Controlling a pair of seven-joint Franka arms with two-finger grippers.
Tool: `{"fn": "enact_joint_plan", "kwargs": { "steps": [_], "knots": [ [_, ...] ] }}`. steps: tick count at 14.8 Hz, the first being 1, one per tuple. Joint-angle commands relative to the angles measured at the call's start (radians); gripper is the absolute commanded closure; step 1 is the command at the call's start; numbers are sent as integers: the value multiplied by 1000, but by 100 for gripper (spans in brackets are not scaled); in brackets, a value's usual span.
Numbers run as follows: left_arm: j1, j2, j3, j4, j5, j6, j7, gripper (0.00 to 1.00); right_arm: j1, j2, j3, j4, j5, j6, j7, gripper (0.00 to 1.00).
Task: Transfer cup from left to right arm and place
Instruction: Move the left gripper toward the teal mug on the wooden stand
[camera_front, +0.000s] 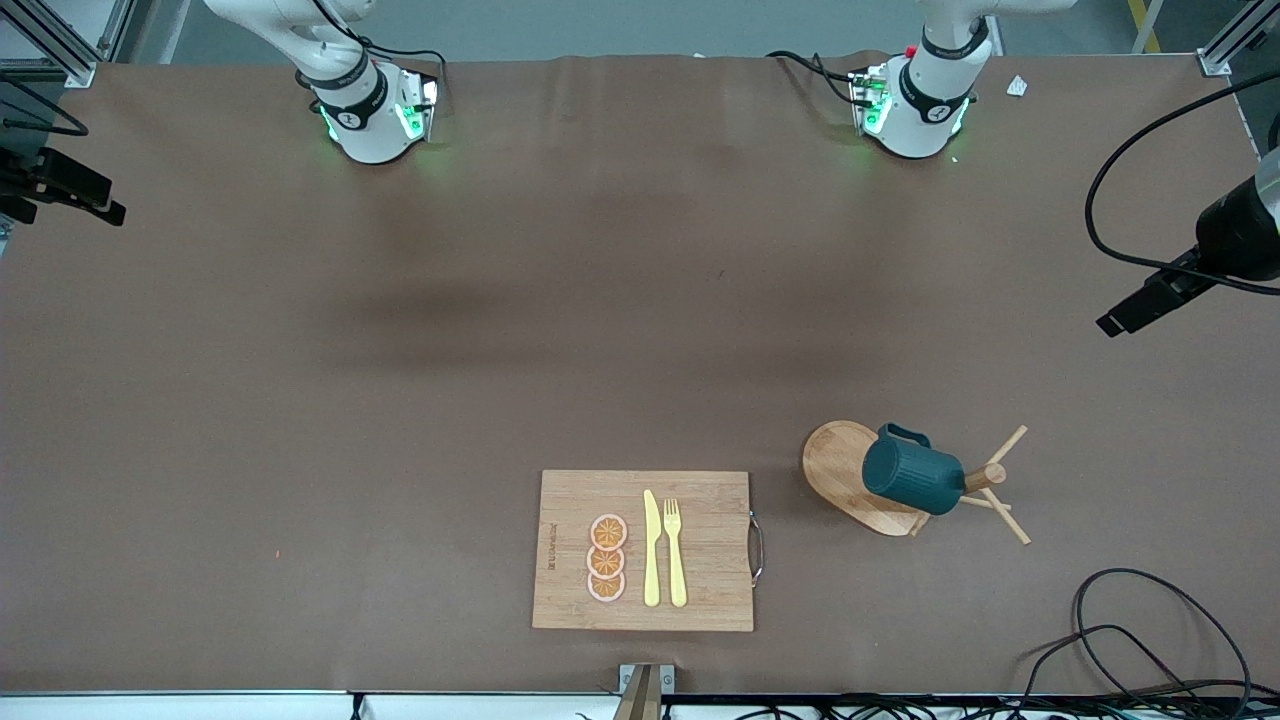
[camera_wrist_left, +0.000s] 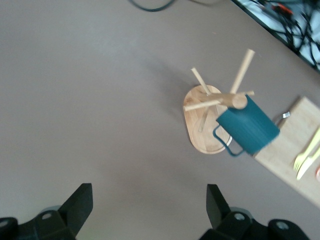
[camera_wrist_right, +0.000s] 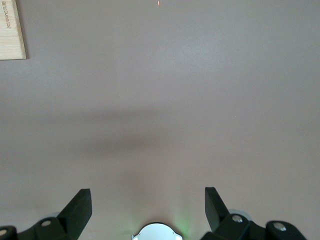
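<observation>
The dark teal ribbed cup (camera_front: 912, 478) hangs tilted on a peg of a wooden mug tree (camera_front: 838, 470), toward the left arm's end of the table and near the front camera. In the left wrist view the cup (camera_wrist_left: 248, 125) and the mug tree (camera_wrist_left: 205, 125) lie well ahead of my left gripper (camera_wrist_left: 148, 200), which is open, empty and high over bare table. My right gripper (camera_wrist_right: 148, 200) is open and empty, high over bare table above its own base. Both grippers show at the edges of the front view, as do the arm bases.
A wooden board (camera_front: 715, 600) with a yellow knife (camera_front: 651, 548), a yellow fork (camera_front: 675, 550) and orange slices (camera_front: 607, 558) lies beside the mug tree, toward the right arm's end. Its corner shows in the right wrist view (camera_wrist_right: 11, 30). Cables (camera_front: 1150, 640) lie at the near corner.
</observation>
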Motion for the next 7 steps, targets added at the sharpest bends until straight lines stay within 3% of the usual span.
{"fn": "enact_joint_plan", "kwargs": {
  "steps": [1,4,7],
  "knots": [
    [-2,12,0,-1,-20,5,-264,0,0,-29,3,-25,8,0,-1,0],
    [-6,50,1,2,-134,14,-461,0,0,-29,3,-25,8,0,1,0],
    [-4,128,1,41,-153,31,-534,0,0,-29,3,-25,9,0,-1,0]
  ]
}}
